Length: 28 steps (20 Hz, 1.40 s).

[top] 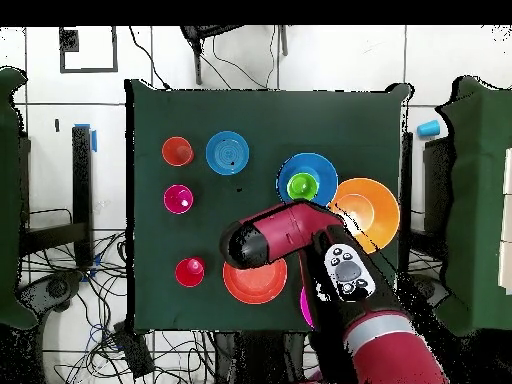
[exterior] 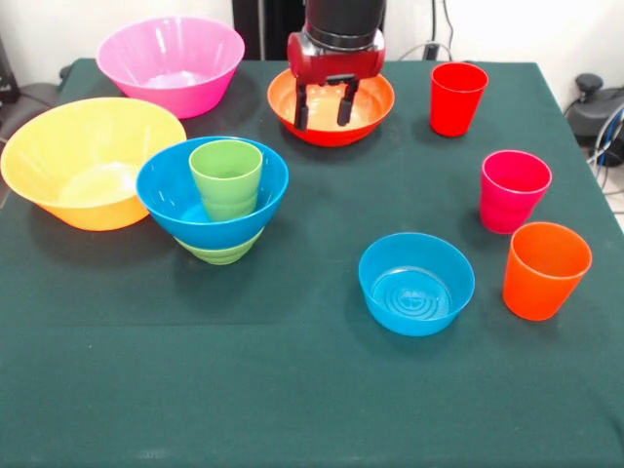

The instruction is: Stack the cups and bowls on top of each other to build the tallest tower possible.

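No legible writing anywhere. Gripper hung empty, fingers apart, over shallow orange-red bowl. Green cup nested in tower of wide blue bowl over mostly hidden green bowl. Pink bowl largely hidden overhead.

A rectangular counter covered in dark green cloth is occupying most of the front view, the cloth lying flat with faint creases. A pale wall is showing behind it. A dark cable is hanging down that wall. In the overhead view, a white tiled floor with dark grout lines is surrounding the counter, and tangled black cables are lying beside it. A small blue object is resting off the opposite edge. Lighting is appearing even.
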Tool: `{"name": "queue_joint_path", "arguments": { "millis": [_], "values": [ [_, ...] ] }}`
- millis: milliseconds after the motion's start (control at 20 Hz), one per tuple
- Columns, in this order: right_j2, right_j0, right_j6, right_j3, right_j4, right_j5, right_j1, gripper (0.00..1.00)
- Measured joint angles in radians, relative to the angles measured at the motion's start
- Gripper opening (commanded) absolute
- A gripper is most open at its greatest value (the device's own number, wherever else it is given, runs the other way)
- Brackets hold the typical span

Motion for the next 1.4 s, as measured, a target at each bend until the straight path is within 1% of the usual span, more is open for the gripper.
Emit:
{"name": "queue_joint_path", "arguments": {
  "millis": [300, 700, 850, 1150, 1350, 1400],
  "values": [
    [0.000, -0.007, 0.000, 0.006, -0.001, 0.004, -0.015, 1.00],
    [0.013, -0.033, 0.000, 0.006, -0.001, 0.012, 0.000, 1.00],
    [0.025, -0.053, 0.000, 0.006, -0.001, 0.012, 0.008, 1.00],
    [0.066, -0.092, -0.006, 0.006, -0.006, 0.023, 0.045, 1.00],
    [0.074, -0.099, -0.016, 0.004, -0.013, 0.042, 0.069, 1.00],
    [0.075, -0.099, -0.022, 0.001, -0.012, 0.061, 0.082, 1.00]
  ]
}}
